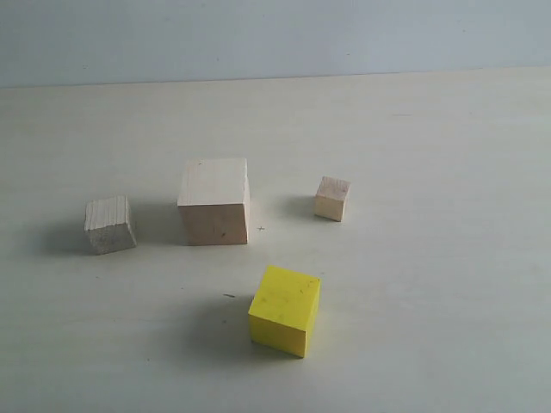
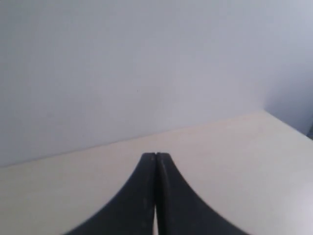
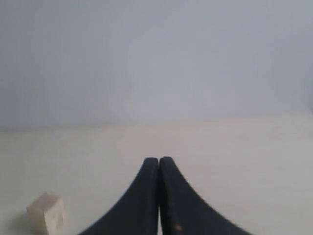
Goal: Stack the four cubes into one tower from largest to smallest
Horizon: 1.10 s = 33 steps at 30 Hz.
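Four cubes stand apart on a pale surface (image 1: 430,327), none touching and none stacked. The large cube (image 1: 213,202) sits near the middle. The medium cube (image 1: 110,224) lies to its left with a clear gap between them, and the small cube (image 1: 331,199) to its right across a wider gap. The yellow cube (image 1: 285,310) stands nearest the camera, turned slightly askew, just right of the large cube's line. Open surface runs round the group on every side, widest at the right and toward the far edge, where the surface meets a plain wall (image 1: 258,34).

Neither arm shows in the exterior view. The left gripper (image 2: 155,155) hangs high over bare surface, pointing toward the wall, its jaws pressed together and holding nothing; the surface's side edge runs off at an angle beyond it. The right gripper (image 3: 159,159) sits in a like pose, level and well above the surface, its jaws closed tip to tip and empty. A pale cube (image 3: 46,213) rests on the surface off to one side of it, well apart, too blurred to tell which one.
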Tool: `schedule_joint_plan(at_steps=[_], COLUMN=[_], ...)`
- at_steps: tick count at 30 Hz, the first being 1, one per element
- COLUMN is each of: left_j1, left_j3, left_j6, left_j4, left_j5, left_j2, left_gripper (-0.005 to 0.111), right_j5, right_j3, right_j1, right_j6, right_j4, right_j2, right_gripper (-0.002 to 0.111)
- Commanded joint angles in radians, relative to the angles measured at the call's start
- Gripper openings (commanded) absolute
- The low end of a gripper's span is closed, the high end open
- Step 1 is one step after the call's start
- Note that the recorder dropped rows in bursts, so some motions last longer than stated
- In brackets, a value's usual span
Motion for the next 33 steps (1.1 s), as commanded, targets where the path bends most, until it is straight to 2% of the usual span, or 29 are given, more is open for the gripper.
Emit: schedule_joint_plan(at_steps=[1, 7, 12, 15, 19, 22, 25, 29, 31, 33], left_j1=[-0.002, -0.002, -0.002, -0.002, -0.002, -0.002, -0.002, -0.002, -0.002, -0.002], left_j3=[0.036, 0.066, 0.071, 0.072, 0.072, 0.072, 0.072, 0.072, 0.072, 0.072], left_j6=[-0.011, -0.011, -0.011, -0.009, -0.009, -0.009, -0.009, -0.013, -0.013, -0.013], left_j4=[0.042, 0.049, 0.049, 0.049, 0.049, 0.049, 0.049, 0.041, 0.022, 0.007], left_j5=[-0.042, 0.003, 0.012, 0.010, 0.010, 0.012, 0.012, 0.012, 0.012, 0.014], left_j2=[-0.091, -0.117, -0.117, -0.117, -0.117, -0.117, -0.117, -0.117, -0.117, -0.117], left_gripper=[0.000, 0.000, 0.000, 0.000, 0.000, 0.000, 0.000, 0.000, 0.000, 0.000], right_j5=[-0.251, -0.425, -0.638, -0.506, -0.234, -0.194, -0.198, -0.332, -0.495, -0.695], right_j3=[0.005, 0.005, 0.005, -0.061, -0.247, -0.363, -0.449, -0.494, -0.507, -0.543], right_j1=[0.002, 0.002, 0.002, 0.002, 0.002, 0.002, 0.002, 0.002, 0.002, 0.002], right_j6=[0.003, 0.003, 0.013, 0.125, 0.314, 0.501, 0.594, 0.743, 0.926, 1.137], right_j4=[0.018, 0.018, 0.027, 0.024, -0.222, -0.359, -0.443, -0.645, -0.900, -1.234], right_j2=[-0.006, -0.006, -0.006, -0.006, 0.063, 0.161, 0.282, 0.445, 0.532, 0.644], right_gripper=[0.000, 0.000, 0.000, 0.000, 0.000, 0.000, 0.000, 0.000, 0.000, 0.000])
